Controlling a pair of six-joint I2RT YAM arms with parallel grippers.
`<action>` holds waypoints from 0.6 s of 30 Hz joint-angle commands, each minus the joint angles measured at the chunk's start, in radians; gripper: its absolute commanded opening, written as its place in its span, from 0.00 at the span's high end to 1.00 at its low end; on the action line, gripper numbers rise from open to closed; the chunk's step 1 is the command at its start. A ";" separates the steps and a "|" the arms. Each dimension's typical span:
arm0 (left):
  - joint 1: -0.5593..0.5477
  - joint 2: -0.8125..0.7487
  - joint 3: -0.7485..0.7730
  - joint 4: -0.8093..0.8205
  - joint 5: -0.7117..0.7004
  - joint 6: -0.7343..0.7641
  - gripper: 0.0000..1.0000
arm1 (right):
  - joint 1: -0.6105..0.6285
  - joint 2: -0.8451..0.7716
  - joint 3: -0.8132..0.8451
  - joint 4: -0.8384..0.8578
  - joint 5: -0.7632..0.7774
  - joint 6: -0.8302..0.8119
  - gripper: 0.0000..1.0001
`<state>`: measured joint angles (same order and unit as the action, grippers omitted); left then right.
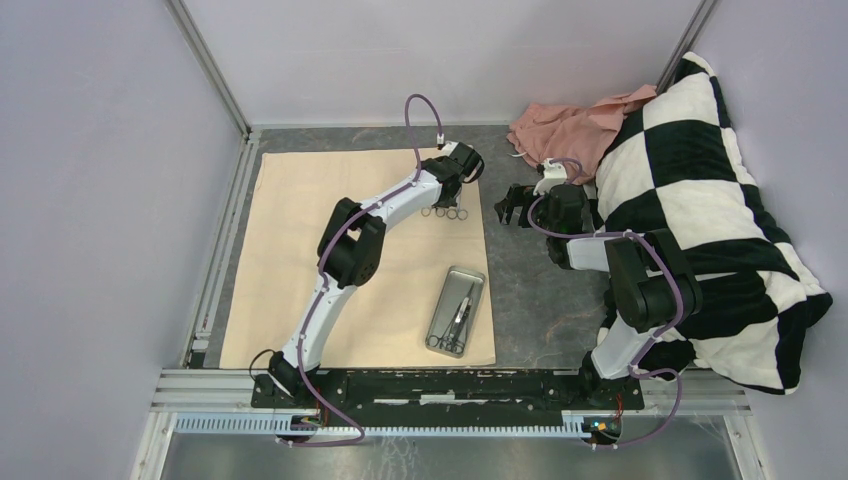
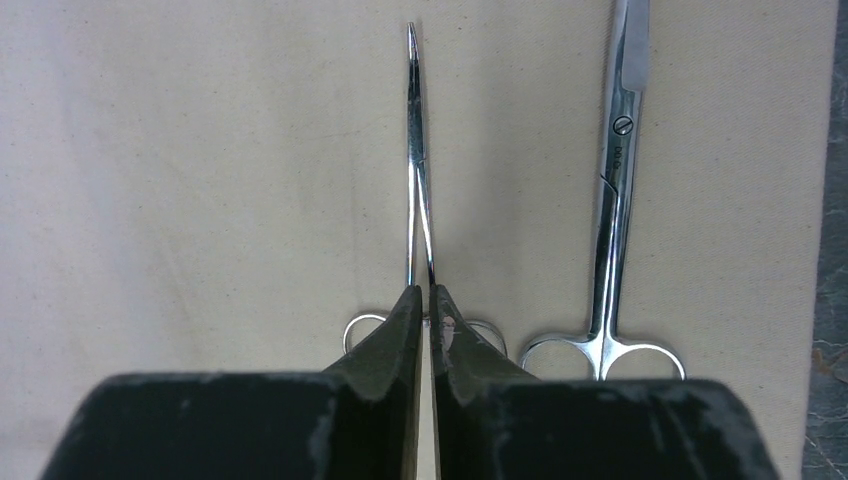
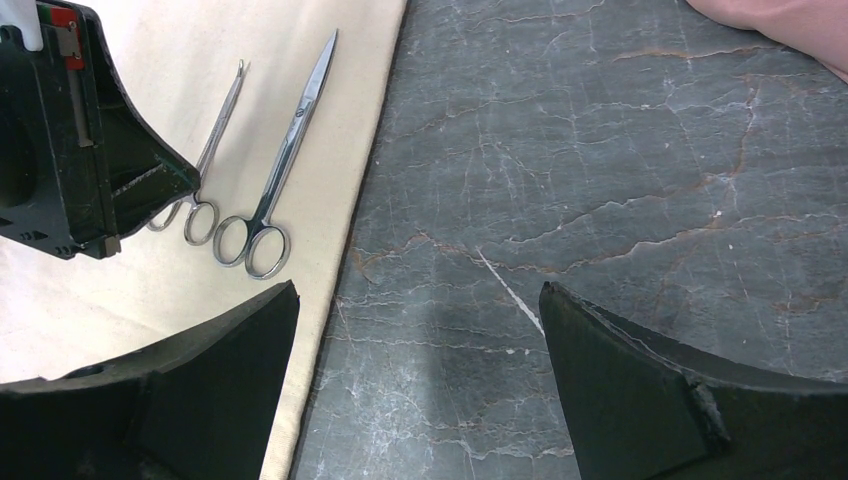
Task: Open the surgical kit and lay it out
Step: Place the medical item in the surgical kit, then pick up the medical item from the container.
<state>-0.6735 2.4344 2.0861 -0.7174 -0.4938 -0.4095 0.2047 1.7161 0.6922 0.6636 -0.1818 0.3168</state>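
left gripper (image 2: 430, 295) pinched slender instrument (image 2: 415, 150) just above its rings | instrument lay on cloth wrap (image 2: 200, 200), far right, scissors (image 2: 615, 200) just beside | steel tray (image 1: 460, 310) sat at wrap's near right | right gripper (image 3: 418, 290) stood spread wide off wrap's right edge | advised: keep parallel to scissors, release gently

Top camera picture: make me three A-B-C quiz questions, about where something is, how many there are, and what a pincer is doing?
1. Where is the steel tray? A on the cloth; B in a bucket; C on the floor.
2. How many tools lie on the cloth outside the tray? A one; B two; C five.
3. The right pincer is: A wide open; B shut on scissors; C shut on the tray.
Answers: 1 A, cloth shows all around it. 2 B, just the thin forceps and the scissors. 3 A, its fingers stand far apart over the grey table.
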 commanded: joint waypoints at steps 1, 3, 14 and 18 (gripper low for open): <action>0.006 -0.011 0.045 -0.020 -0.002 -0.004 0.85 | -0.005 0.005 0.039 0.019 -0.014 -0.005 0.02; 0.006 -0.040 0.042 -0.030 -0.004 -0.004 0.79 | -0.005 0.008 0.042 0.019 -0.019 -0.005 0.02; -0.001 -0.536 -0.349 0.089 0.222 0.065 0.38 | -0.005 0.010 0.040 0.025 -0.027 -0.001 0.02; -0.004 -0.750 -0.638 0.150 0.371 0.047 0.32 | -0.005 0.004 0.030 0.021 -0.026 0.000 0.02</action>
<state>-0.6743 1.8599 1.6569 -0.6529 -0.3031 -0.3832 0.2047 1.7168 0.7040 0.6640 -0.1959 0.3172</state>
